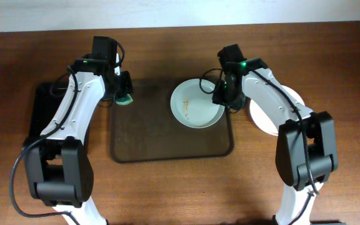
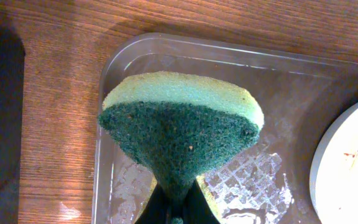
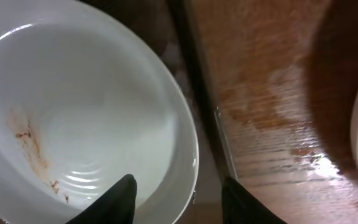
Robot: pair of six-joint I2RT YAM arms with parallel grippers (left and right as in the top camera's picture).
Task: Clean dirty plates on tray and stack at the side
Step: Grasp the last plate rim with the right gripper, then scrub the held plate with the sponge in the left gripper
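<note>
Now left jaws clench sponge (image 2: 179, 130) over tray (image 1: 149, 134) corner; right jaws gape astride plate (image 3: 92, 93) rim.

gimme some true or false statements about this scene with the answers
1. The left gripper holds a green sponge. True.
2. The plate on the tray is spotless. False: it has orange smears.
3. The right gripper straddles the plate's rim. True.
4. Three plates lie on the tray. False: just one.
5. The sponge touches the plate. False: they're apart.
</note>
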